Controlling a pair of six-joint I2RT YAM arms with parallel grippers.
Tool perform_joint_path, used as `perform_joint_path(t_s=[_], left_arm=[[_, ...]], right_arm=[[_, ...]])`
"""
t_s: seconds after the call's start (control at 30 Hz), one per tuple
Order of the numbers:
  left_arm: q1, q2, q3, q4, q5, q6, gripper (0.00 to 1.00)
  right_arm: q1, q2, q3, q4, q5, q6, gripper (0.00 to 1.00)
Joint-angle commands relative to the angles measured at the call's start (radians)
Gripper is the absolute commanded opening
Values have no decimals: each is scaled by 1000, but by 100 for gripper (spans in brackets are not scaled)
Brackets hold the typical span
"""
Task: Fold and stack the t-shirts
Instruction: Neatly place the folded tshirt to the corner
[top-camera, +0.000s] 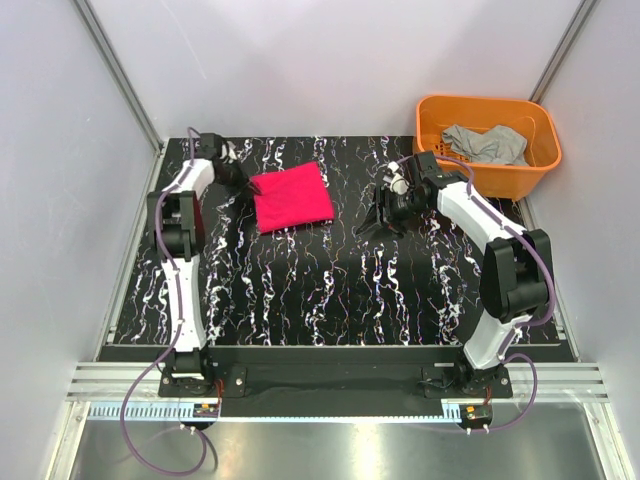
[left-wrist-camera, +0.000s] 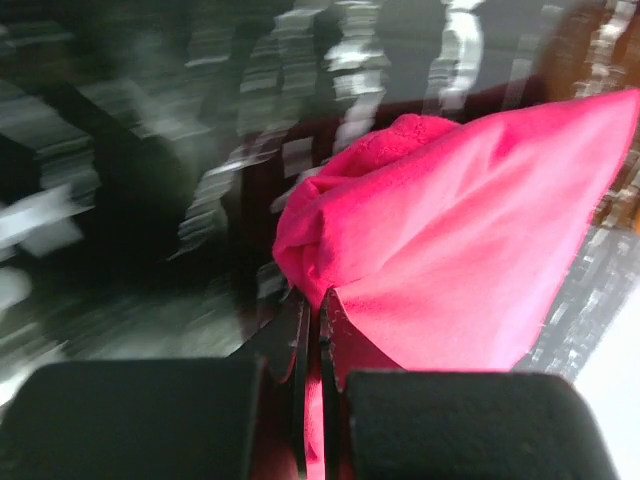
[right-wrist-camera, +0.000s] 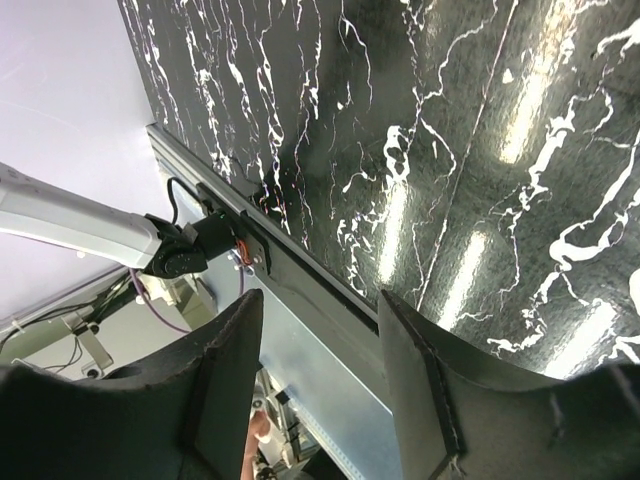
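A magenta-red t-shirt lies folded into a rough square on the black marbled table, left of centre at the back. My left gripper is at its left edge, shut on a pinch of the red fabric; the cloth bunches up between the jaws of this gripper. A light grey t-shirt lies crumpled inside the orange basket. My right gripper hangs above the table right of the red shirt, open, with nothing between its fingers.
The orange basket stands at the back right corner, just behind the right arm. Pale walls close in both sides. A metal rail runs along the near edge by the arm bases.
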Motion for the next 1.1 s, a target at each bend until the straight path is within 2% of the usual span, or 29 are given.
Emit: perform_joint_path(t_s=[0.0,0.17,0.33,0.5,0.7,0.77,0.9,1.07], left_arm=[[60,-100,-48,-163,-201,101,0],[116,-134,-33,-250,-434,222,0],[162,-114,39,-273,-571,287,0],[177,-33,197,-241,-712,327,0],[206,73,377,-134,-741,307,0],[220,87,421,-97,-709,287,0],[232,71,362,78,-666,236,0],[234,96,327,167,-635,86,0]], right_arm=[[-6,-63,-18,-2,-35,11,56],[-4,-57,-40,2,-47,40,56],[-6,-42,-28,1,-51,60,56],[-6,-22,-23,-1,-56,88,56],[-6,-2,-37,-25,-53,103,56],[-7,11,-34,-34,-53,103,55],[-6,40,10,-59,-39,97,55],[-6,90,49,-61,-39,105,55]])
